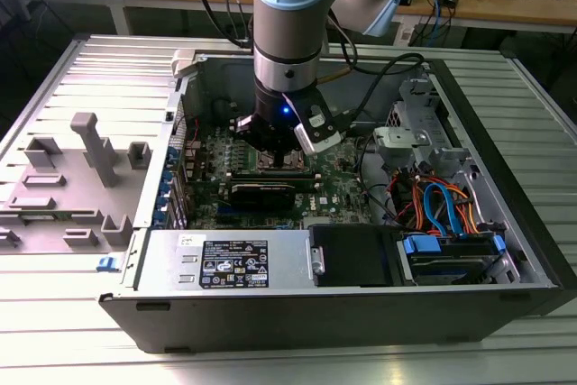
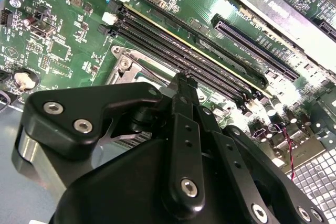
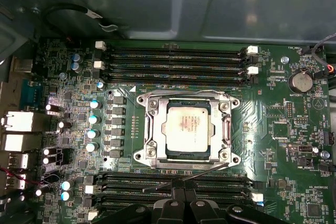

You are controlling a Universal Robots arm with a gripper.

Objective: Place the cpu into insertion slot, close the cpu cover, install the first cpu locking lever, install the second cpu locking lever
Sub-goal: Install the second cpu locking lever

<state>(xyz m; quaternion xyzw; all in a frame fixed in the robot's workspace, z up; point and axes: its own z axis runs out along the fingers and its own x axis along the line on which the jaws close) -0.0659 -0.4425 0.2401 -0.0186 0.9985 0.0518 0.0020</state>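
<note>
cpu (image 3: 185,129) in insertion slot (image 3: 152,153) | cpu cover (image 3: 227,124) over it | memory slots (image 3: 173,59) beside

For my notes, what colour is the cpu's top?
Dull silver cpu, clearest in first wrist view.

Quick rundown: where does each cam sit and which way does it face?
Exterior view: off the arm, above the open computer case, facing down at it; shows the arm.
First wrist view: on the arm, facing straight down on the green board; cpu sits in the cover; gripper at the edge.
Second wrist view: on the arm, slanted along the gripper towards the memory slots.
Shared: both wrist views show the socket and gripper.
</note>
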